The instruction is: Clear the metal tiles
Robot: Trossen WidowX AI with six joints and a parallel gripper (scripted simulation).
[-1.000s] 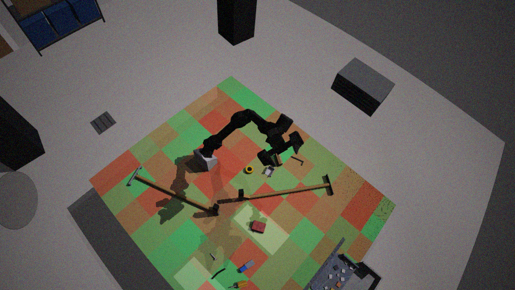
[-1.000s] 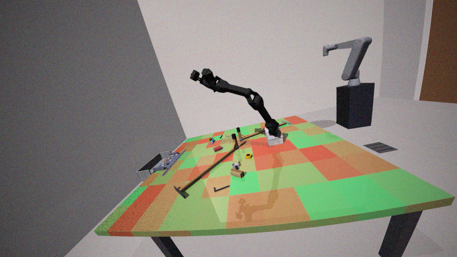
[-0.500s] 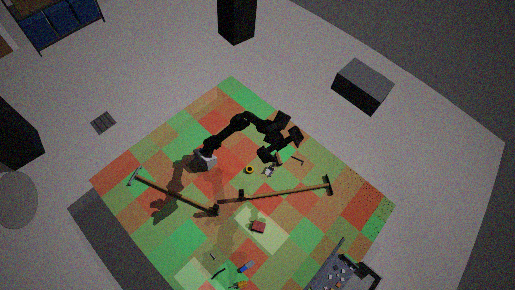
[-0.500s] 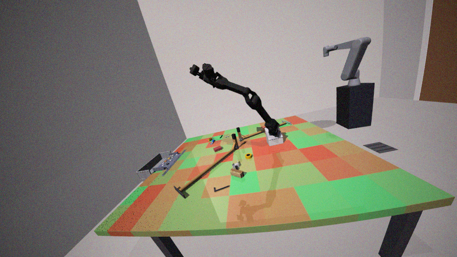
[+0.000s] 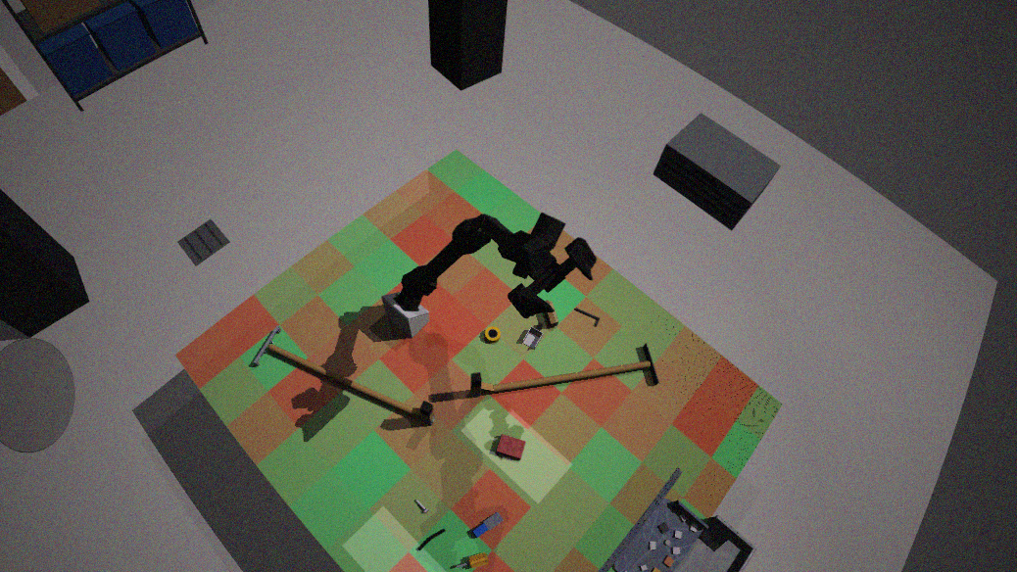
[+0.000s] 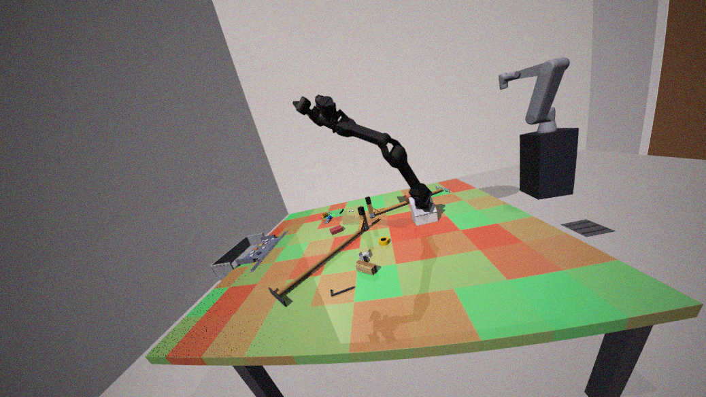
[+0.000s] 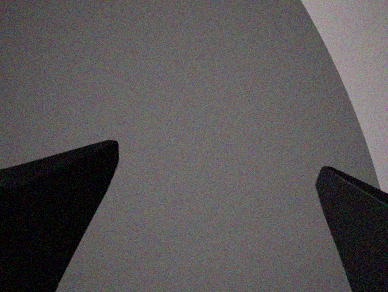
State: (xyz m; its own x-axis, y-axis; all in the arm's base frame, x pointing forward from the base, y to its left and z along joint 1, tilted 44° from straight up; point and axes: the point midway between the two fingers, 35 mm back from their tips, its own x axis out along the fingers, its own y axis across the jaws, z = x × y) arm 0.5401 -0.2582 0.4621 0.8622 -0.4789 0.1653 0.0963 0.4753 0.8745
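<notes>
Arm [image 6: 367, 135]: matte black throughout, built of slim rounded links joined by bulkier cylindrical joint housings. Base [image 6: 430, 215]: a small pale grey block, boxy with flat faces. Tool [image 7: 219, 218]: two black, flat-sided fingers tapering to blunt wedge tips. No cables, screws or markings can be made out on any part.
</notes>
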